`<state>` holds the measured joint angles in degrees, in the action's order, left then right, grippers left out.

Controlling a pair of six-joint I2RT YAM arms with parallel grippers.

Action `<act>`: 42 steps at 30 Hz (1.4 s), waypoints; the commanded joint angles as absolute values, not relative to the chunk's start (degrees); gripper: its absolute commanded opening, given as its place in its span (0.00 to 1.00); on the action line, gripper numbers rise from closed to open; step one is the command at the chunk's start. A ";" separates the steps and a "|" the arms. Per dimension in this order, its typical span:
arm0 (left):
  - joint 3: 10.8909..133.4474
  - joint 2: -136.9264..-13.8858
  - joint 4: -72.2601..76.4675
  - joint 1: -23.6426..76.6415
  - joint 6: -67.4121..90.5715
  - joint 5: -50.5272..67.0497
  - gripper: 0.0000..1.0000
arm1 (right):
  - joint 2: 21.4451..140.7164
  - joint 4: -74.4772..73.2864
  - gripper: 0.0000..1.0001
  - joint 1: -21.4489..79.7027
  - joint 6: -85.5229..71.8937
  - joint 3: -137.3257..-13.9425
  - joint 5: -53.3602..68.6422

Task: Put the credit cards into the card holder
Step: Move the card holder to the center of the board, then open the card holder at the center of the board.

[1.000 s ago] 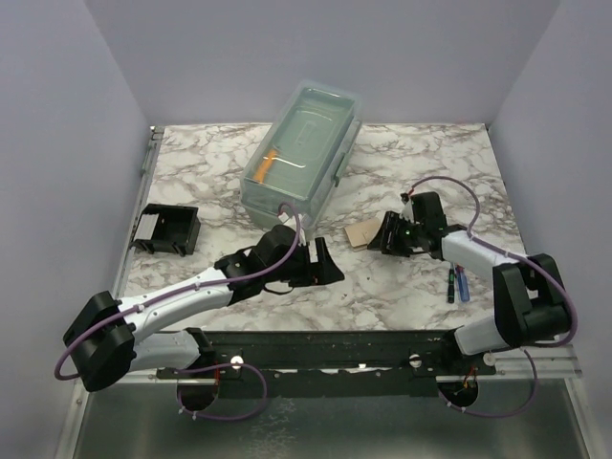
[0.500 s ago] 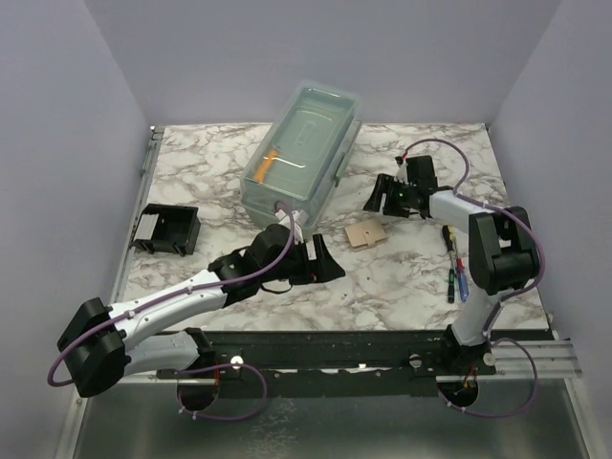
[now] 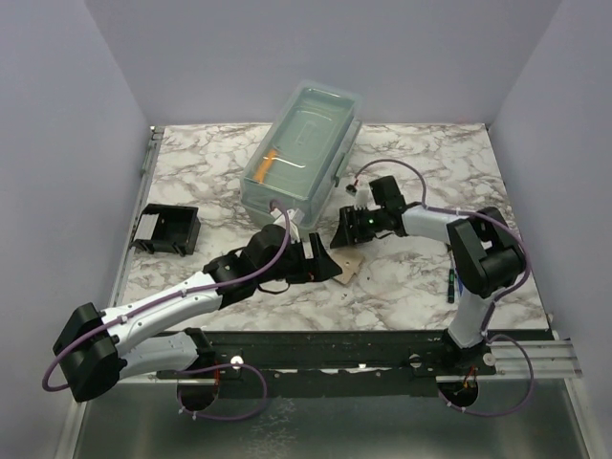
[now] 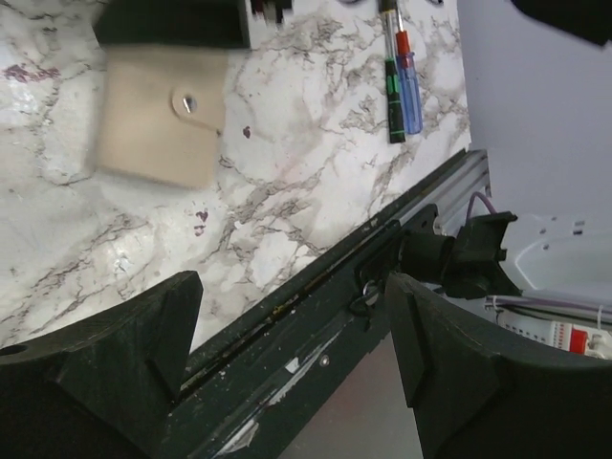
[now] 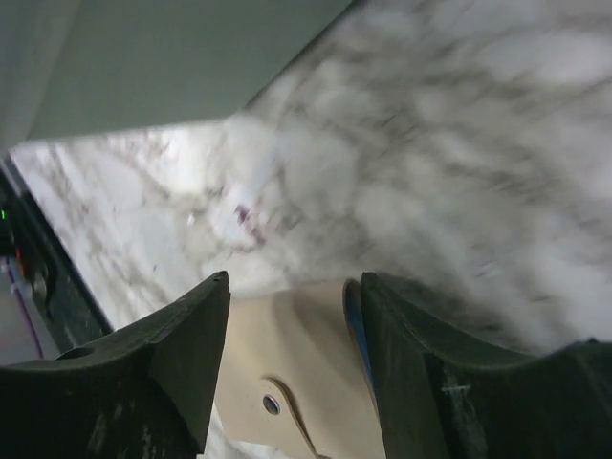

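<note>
Left arm (image 3: 172, 301) stretched low, left gripper (image 3: 323, 265) wide apart, empty; right arm (image 3: 430, 218) folded inward, right gripper (image 3: 344, 232) parted above tan card holder.

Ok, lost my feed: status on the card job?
Left claw open, empty. Right claw open over tan square card holder. Black tray far left, untouched. Credit cards not clearly in view.

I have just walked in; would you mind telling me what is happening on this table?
The two arms are meant to put credit cards into the card holder, which lies in the middle, by the grippers. The right gripper straddles the tan holder; whether it grips the holder is unclear. The left gripper hangs open beside it, holding nothing. No card shows clearly.
</note>
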<state>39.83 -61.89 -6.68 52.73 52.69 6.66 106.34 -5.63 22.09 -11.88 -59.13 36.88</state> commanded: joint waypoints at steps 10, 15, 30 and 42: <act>38.08 -71.53 -4.43 50.65 53.78 4.31 0.78 | 83.11 -17.82 0.63 26.00 -42.06 -44.93 6.27; 37.18 -77.78 2.37 46.98 54.35 10.47 0.65 | 82.39 -23.02 0.60 33.10 -51.84 -47.14 1.85; 37.28 -87.44 5.31 46.38 51.20 11.00 0.59 | 95.26 -40.79 0.53 47.51 -60.30 -61.91 -17.76; 36.18 -87.52 6.43 46.40 51.82 11.87 0.50 | 100.25 -45.61 0.51 51.15 -64.86 -64.26 -20.28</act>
<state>36.60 -86.96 4.73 46.48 52.01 10.74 98.80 -42.04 50.70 -62.19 -64.34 -17.50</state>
